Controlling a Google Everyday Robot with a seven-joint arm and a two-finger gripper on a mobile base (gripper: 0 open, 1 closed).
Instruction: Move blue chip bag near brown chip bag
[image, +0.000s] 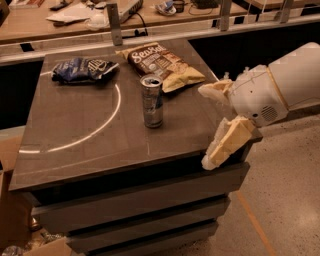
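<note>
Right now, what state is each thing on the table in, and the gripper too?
blue chip bag: lying crumpled, back left, not held.
brown chip bag: lying flat at the back, apart from the blue one.
drink can: upright, in front of the brown bag.
gripper: open, empty, at the right edge of the table.

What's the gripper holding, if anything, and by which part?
Nothing. The gripper is open and empty at the right edge of the table. The blue bag lies at the far left, untouched.
</note>
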